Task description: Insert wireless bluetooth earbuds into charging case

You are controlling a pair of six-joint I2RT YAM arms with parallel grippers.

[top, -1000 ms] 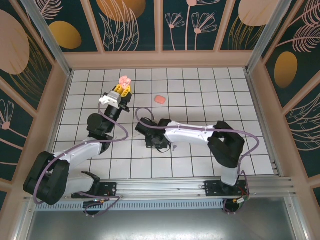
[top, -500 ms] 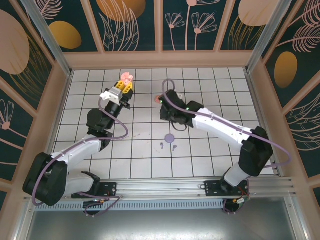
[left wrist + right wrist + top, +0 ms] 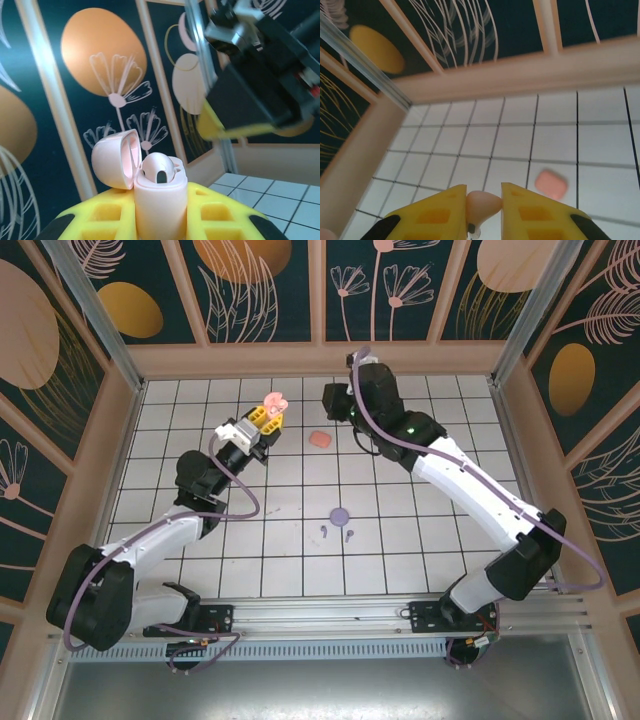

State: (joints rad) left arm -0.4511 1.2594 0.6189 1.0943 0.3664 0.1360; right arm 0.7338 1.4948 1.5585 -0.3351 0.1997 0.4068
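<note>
My left gripper (image 3: 267, 417) is shut on a pale pink charging case (image 3: 274, 402), held upright with its lid open. In the left wrist view the case (image 3: 157, 200) stands between the yellow fingers (image 3: 95, 217), its lid (image 3: 112, 160) swung left and one pink earbud (image 3: 159, 169) seated inside. My right gripper (image 3: 329, 403) hovers a little to the right of the case and is shut on a second pink earbud (image 3: 483, 204), pinched between its yellow fingers (image 3: 432, 212). The right gripper (image 3: 260, 85) looms blurred at the upper right of the left wrist view.
A closed salmon-orange case (image 3: 320, 440) lies on the white tiled floor (image 3: 420, 540) below the grippers, also seen as (image 3: 551, 184). A purple case (image 3: 340, 515) and two purple earbuds (image 3: 323, 532) (image 3: 349, 534) lie mid-table. Framed walls (image 3: 320, 358) bound the back and sides.
The right arm swung from the table's middle to the back, carrying the pink earbud up beside the open case. The left gripper shifted right with the case.
</note>
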